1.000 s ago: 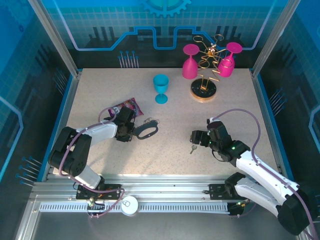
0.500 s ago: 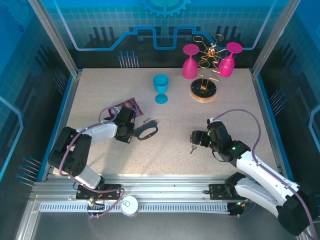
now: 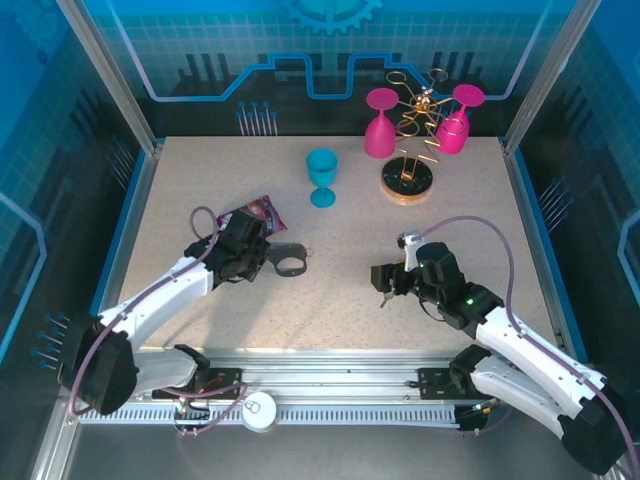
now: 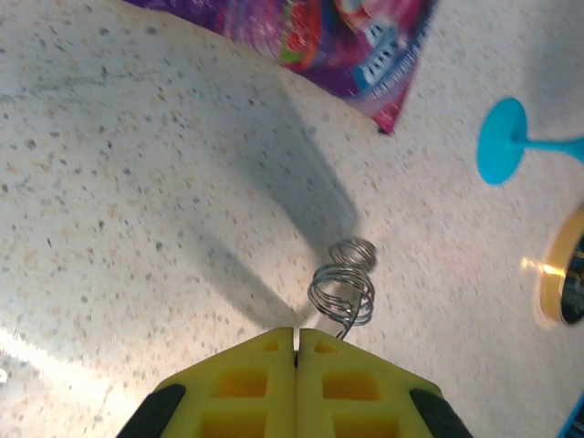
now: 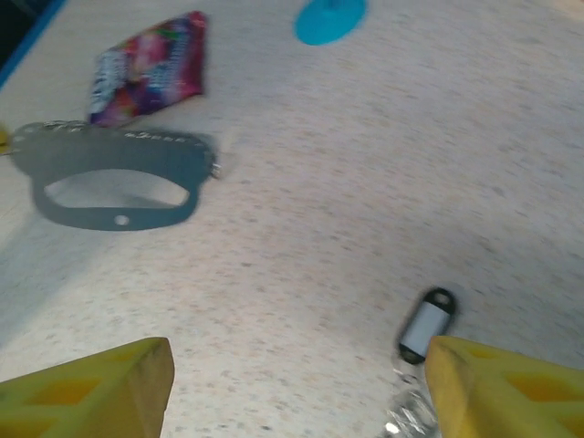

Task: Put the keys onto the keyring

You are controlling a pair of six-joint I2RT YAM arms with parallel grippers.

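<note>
Two arms, two jobs here. We've got the left gripper (image 4: 295, 333) clamped fully shut on the keyring (image 3: 292, 266). It pinches the left end, so the grey loop sticks out to the right, towards the other arm. We reckon that's to hold it steady for threading. From the left wrist, the small wire rings (image 4: 343, 290) poke out just past the yellow fingertips. We can't really tell whether the loop is lifted off the table (image 3: 330, 320) or resting on it.

The right gripper (image 5: 292, 388) is spread wide with nothing in it. It hangs low over the keys (image 5: 422, 330), which lie flat on the table right of centre, just inside its right finger and well apart from the keyring. Looks to us like it's lining up a pick.

Containers: the blue goblet (image 3: 322, 177) stands upright at the far middle and looks empty. The two pink goblets (image 3: 380, 122) hang upside down on the gold wire stand (image 3: 408, 175), so nothing's in those. A purple snack packet (image 3: 255, 212) lies just beyond the left gripper.
</note>
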